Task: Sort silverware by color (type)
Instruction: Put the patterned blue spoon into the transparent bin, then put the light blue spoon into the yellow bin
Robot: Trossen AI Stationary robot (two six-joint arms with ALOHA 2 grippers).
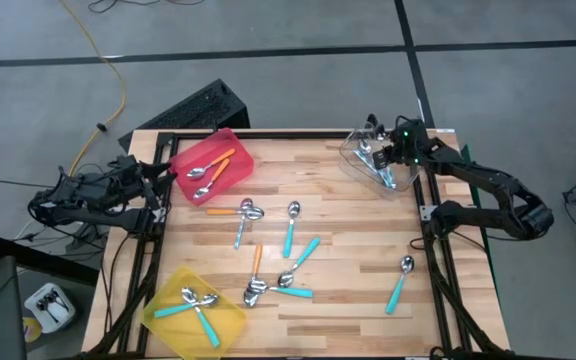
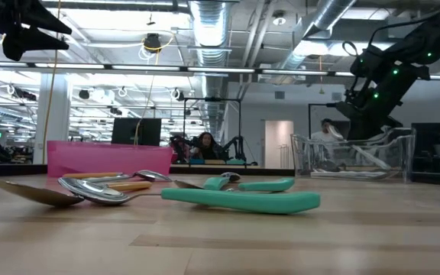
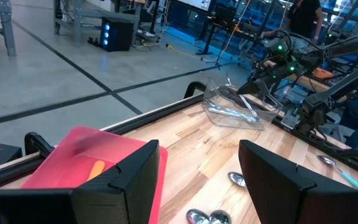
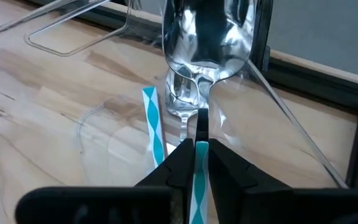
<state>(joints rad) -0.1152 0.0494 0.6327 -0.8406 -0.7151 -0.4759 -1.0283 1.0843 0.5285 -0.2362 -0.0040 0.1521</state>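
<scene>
- Right gripper pinches a light-blue-handled metal spoon over the clear plastic bin.
- Left gripper, spread, waits beside the red bin.
- Roughly eight loose spoons remain unsorted.

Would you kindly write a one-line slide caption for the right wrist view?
Right end effector shut on a light blue-handled spoon, holding it over the clear bin where another spoon lies.
</scene>
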